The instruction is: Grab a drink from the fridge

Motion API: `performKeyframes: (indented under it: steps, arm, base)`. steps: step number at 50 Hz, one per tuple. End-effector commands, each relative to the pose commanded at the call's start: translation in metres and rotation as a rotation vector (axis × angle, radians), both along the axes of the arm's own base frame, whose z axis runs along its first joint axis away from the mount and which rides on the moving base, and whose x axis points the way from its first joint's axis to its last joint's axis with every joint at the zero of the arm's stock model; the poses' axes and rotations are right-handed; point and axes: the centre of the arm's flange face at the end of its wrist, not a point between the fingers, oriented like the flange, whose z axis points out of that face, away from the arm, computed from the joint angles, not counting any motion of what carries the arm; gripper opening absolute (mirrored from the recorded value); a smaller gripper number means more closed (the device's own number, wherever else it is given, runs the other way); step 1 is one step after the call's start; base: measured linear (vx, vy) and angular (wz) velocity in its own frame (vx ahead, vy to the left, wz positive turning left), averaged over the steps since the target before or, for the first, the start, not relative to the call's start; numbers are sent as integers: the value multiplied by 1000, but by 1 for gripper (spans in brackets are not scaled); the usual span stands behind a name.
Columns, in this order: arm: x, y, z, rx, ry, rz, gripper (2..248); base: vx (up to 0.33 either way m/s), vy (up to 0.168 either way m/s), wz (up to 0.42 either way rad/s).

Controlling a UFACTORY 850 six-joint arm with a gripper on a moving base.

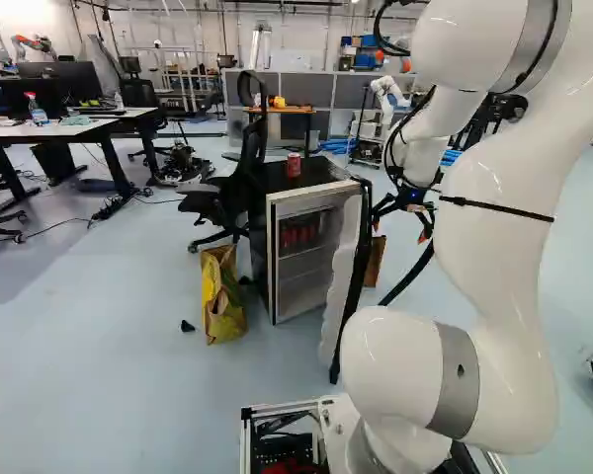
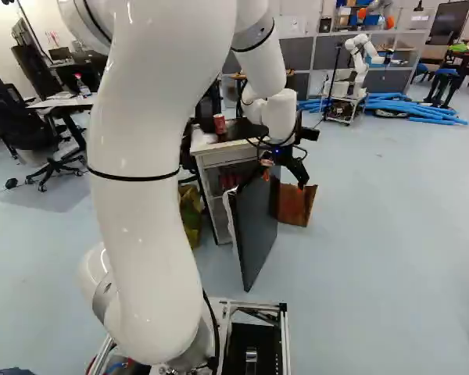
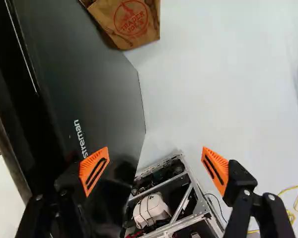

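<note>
Drinks from the fridge: red cans (image 1: 298, 235), small and cylindrical, grouped on an upper level inside the compact fridge (image 1: 302, 267); finer detail is too small to tell. A further red can (image 1: 294, 165), with a paler band, stands upright on the fridge's dark top. The fridge has a pale front frame; its door (image 2: 254, 223) is open, with a white, ridged inner side and a dark outer face.

The claw (image 1: 399, 231) hangs to the right of the cans, apart from them, with the door between in the left base view. In the wrist view, the claw (image 3: 155, 168) is open, its orange pads (image 3: 94, 171) spread wide with nothing gripped; one finger overlies the door's dark face, the other the pale floor (image 3: 228, 89).

A yellow bag (image 1: 220, 296) stands left of the fridge; a brown paper bag (image 2: 297, 205) stands on the floor, right of the door, on its far side.
</note>
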Motion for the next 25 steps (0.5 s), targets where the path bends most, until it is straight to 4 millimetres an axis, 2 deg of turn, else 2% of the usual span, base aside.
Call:
performKeyframes:
  steps: [25]
  arm:
    - [-17, 44, 1, -21, -44, 62, 247]
  base:
    - [0, 0, 0]
